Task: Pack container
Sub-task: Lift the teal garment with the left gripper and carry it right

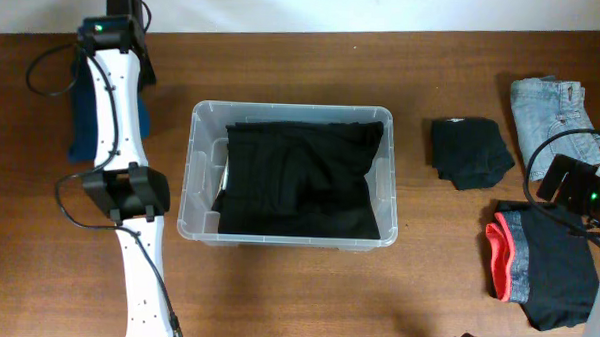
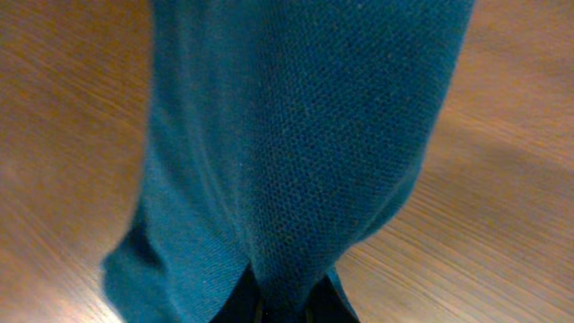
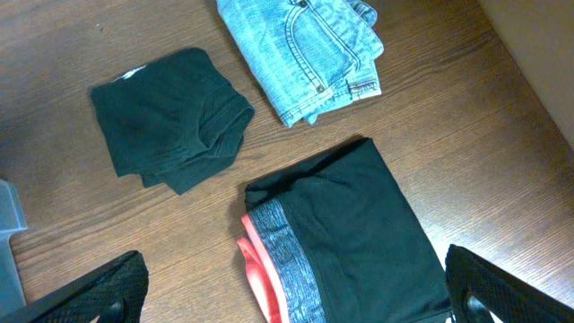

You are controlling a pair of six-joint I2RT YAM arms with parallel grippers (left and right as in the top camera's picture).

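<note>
The container (image 1: 199,175), a clear rectangular tub, stands mid-table with a folded black garment (image 1: 300,179) filling most of it. A teal-blue knit garment (image 1: 81,121) hangs from my left gripper left of the tub, partly under my left arm. In the left wrist view my left gripper (image 2: 287,309) is shut on this teal cloth (image 2: 305,135), which fills the frame. In the overhead view the left jaws are hidden. My right gripper (image 3: 296,287) is wide open and empty, above black shorts at the right.
To the right of the tub lie a small folded black garment (image 1: 469,149) (image 3: 170,117), folded light-blue jeans (image 1: 552,112) (image 3: 305,54), and black shorts with a grey and red waistband (image 1: 552,267) (image 3: 359,233). A corner of the tub (image 3: 7,242) shows in the right wrist view.
</note>
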